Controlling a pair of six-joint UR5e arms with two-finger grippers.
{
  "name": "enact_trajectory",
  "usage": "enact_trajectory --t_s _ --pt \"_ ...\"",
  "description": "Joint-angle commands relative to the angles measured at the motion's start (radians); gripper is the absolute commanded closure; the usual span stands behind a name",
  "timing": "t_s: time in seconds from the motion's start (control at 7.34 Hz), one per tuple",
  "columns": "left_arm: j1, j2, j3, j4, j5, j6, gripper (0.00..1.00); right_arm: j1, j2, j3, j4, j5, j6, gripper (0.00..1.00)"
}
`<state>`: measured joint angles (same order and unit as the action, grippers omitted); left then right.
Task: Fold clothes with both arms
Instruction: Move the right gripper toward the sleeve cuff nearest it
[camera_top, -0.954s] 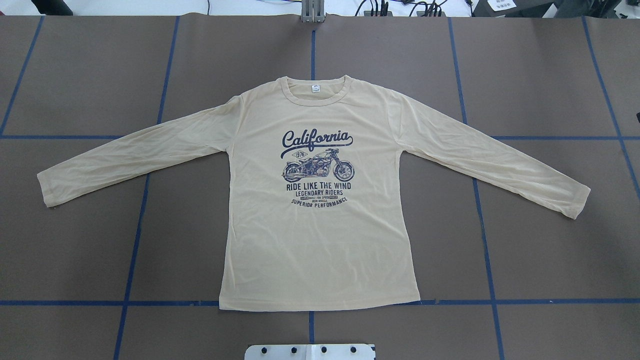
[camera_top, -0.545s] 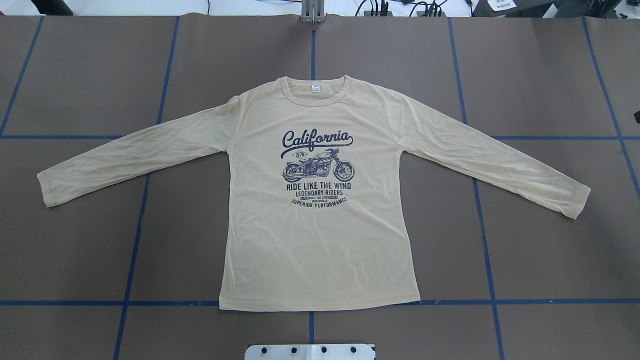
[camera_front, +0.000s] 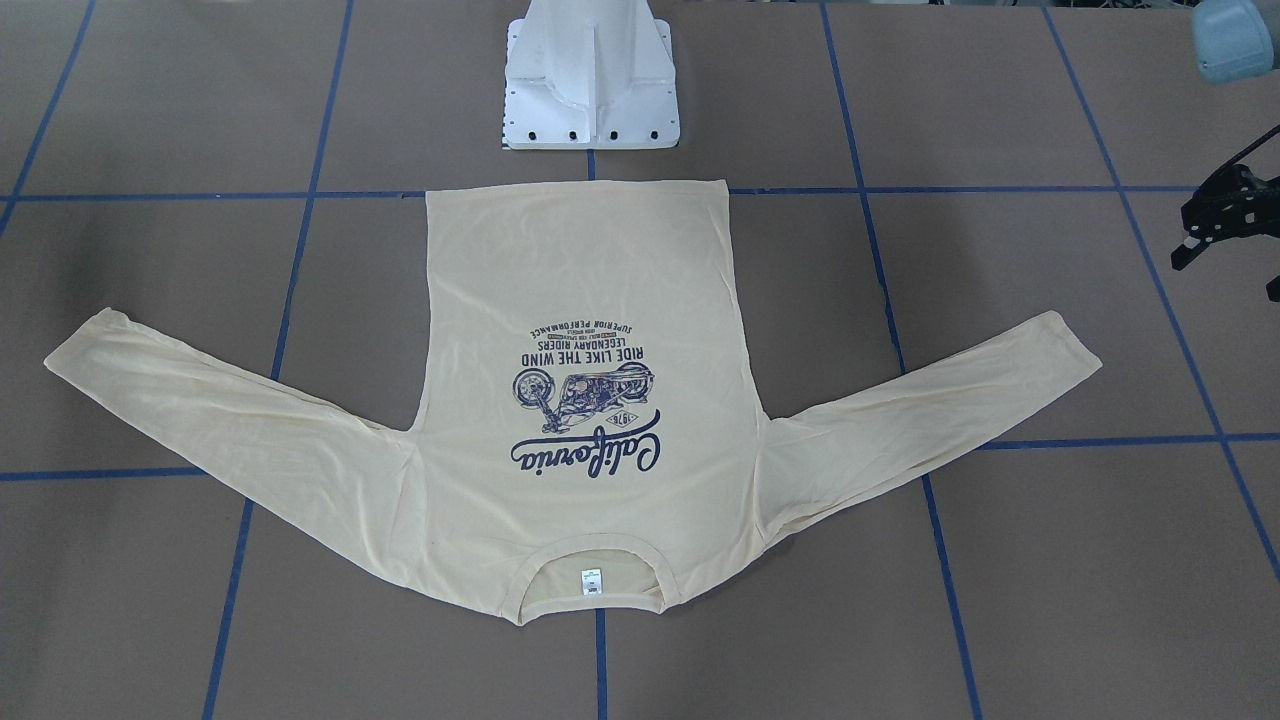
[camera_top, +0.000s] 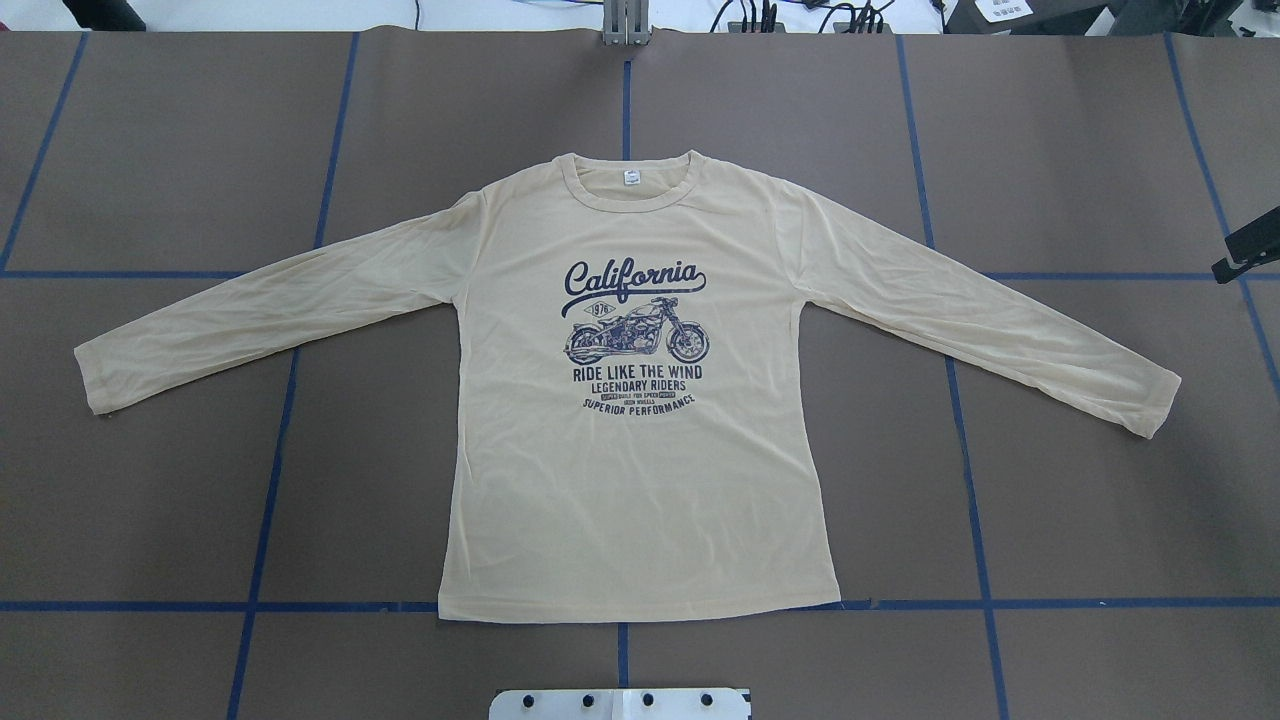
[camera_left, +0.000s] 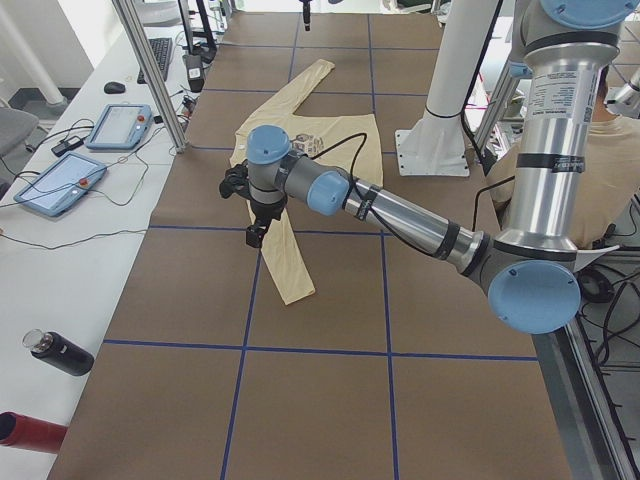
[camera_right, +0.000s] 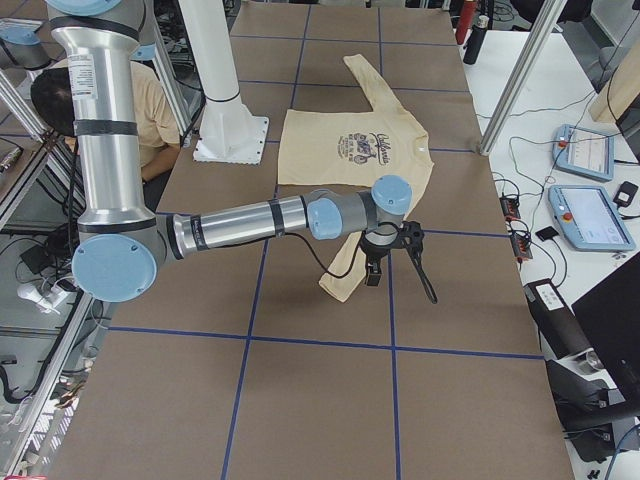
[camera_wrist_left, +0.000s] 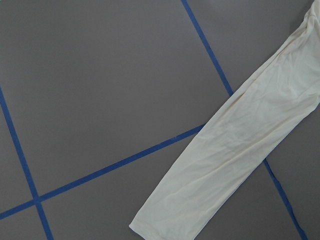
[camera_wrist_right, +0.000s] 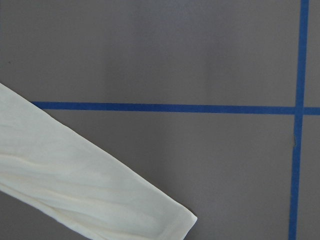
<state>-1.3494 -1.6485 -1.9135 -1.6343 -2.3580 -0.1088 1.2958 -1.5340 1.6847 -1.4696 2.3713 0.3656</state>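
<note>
Front-facing view: your T-shirt lay flat and print-up on the surface, sleeves spread, hem toward the white pedestal base. The left gripper hung at the frame edge, partly cut off. The left-side sleeve lay inboard of its fingers, clear of them. You could not tell whether those fingers were spread or pressed together.

Overhead view: only a black sliver of the right gripper showed at the edge. The right-side sleeve lay inboard of its fingers, apart from them. Finger state: cannot tell.

Exterior left view: the left arm reached out low. The left-side sleeve ran beneath its fingers, the cuff a little past them toward the camera. The fingers were not in contact with the cloth.

Exterior right view: the right arm reached out likewise. The right-side sleeve passed under its fingers, cuff just beyond them.

Left wrist view: the left-side sleeve ran diagonally across a blue tape line, cuff at the bottom edge.

Right wrist view: the right-side sleeve's cuff lay near the middle of the bottom edge, below a tape line.
</note>
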Motion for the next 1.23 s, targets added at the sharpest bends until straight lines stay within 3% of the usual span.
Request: enact_trajectory --t_s 0.0,0.14,0.27,0.82,0.95,1.09 --pt "0.001 -0.010 0.007 -0.007 0.043 -0.083 0.00 -0.085 -0.043 -0.179 0.406 -0.003 0.251 0.04" --pt "0.003 -0.016 0.028 -0.036 0.024 -0.086 0.00 -0.129 -0.046 -0.210 0.533 -0.029 0.386 0.08" --pt "0.006 -0.017 0.033 -0.097 0.022 -0.089 0.00 -0.163 -0.046 -0.252 0.579 -0.040 0.419 0.08" --pt "0.007 -0.019 0.031 -0.110 0.020 -0.107 0.00 -0.181 -0.090 -0.263 0.584 -0.031 0.421 0.09" --pt "0.007 -0.019 0.030 -0.108 0.022 -0.121 0.00 -0.181 -0.103 -0.260 0.584 -0.017 0.421 0.12" --pt "0.007 -0.019 0.030 -0.108 0.023 -0.121 0.00 -0.182 -0.104 -0.260 0.584 -0.017 0.421 0.23"
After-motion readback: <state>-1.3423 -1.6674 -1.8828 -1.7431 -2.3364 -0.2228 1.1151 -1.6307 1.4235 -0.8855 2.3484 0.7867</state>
